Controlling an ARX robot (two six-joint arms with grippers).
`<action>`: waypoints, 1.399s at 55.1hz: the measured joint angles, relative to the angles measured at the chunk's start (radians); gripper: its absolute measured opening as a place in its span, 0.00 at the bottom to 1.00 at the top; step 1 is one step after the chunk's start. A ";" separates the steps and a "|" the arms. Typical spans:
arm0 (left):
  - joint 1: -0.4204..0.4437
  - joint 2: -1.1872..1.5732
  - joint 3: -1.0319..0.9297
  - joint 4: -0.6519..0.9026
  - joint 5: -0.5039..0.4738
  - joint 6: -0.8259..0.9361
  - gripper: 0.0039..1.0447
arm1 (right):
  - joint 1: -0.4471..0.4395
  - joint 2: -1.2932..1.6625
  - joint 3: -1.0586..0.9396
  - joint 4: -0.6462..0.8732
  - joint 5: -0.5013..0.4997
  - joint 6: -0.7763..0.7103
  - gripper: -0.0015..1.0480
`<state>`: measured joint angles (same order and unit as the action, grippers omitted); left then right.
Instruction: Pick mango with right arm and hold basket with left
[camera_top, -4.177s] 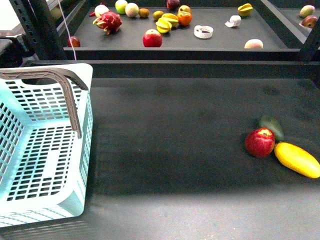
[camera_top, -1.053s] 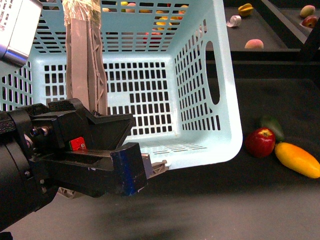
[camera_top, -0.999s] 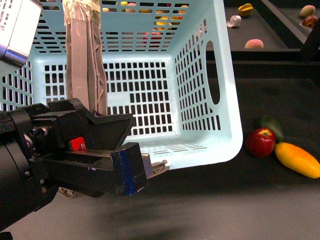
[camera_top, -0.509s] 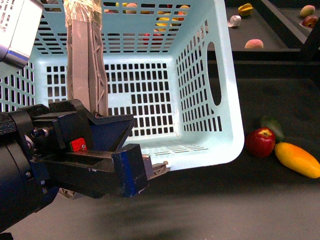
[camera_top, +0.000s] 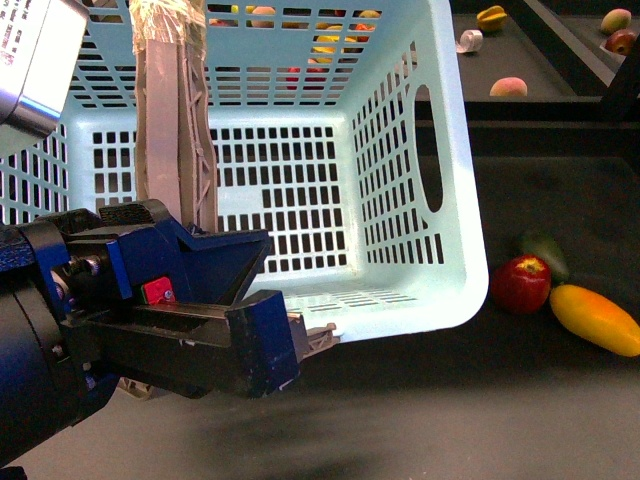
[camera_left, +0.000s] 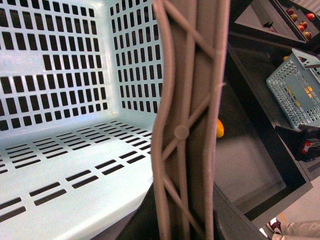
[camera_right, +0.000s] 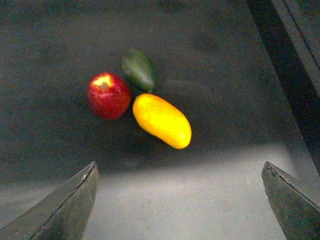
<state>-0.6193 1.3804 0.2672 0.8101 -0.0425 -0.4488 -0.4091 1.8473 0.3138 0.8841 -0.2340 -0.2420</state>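
Note:
The yellow mango (camera_top: 595, 320) lies on the dark table at the right, beside a red apple (camera_top: 519, 284) and a small dark green fruit (camera_top: 545, 252). The turquoise basket (camera_top: 452, 150) hangs tilted close to the front camera. My left gripper (camera_top: 240, 300) is shut on its grey-brown handle (camera_top: 170, 130). The left wrist view shows that handle (camera_left: 187, 125) running between the left gripper (camera_left: 185, 225) fingers. My right gripper (camera_right: 180, 170) is open above the table, short of the mango (camera_right: 162, 120), with nothing between its fingers. The front view does not show it.
The apple (camera_right: 108, 95) and the green fruit (camera_right: 139, 68) touch the mango's far end. A back shelf (camera_top: 560, 60) carries several fruits. Another slotted basket (camera_left: 295, 90) sits beyond the table's raised edge (camera_right: 280, 55).
The basket stood on the table at the left; now it hangs lifted before the front camera. Over the last second it drifted slightly right. The fruits have not moved.

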 joint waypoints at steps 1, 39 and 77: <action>0.000 0.000 0.000 0.000 0.000 0.000 0.05 | -0.004 0.030 0.014 0.001 0.000 -0.010 0.92; 0.000 0.000 0.000 0.000 0.000 0.000 0.05 | -0.014 0.573 0.536 -0.177 0.116 -0.240 0.92; 0.000 0.000 0.000 0.000 0.000 0.000 0.05 | 0.113 0.775 0.821 -0.346 0.124 -0.445 0.92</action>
<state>-0.6193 1.3804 0.2672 0.8101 -0.0425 -0.4488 -0.2958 2.6225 1.1351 0.5377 -0.1097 -0.6868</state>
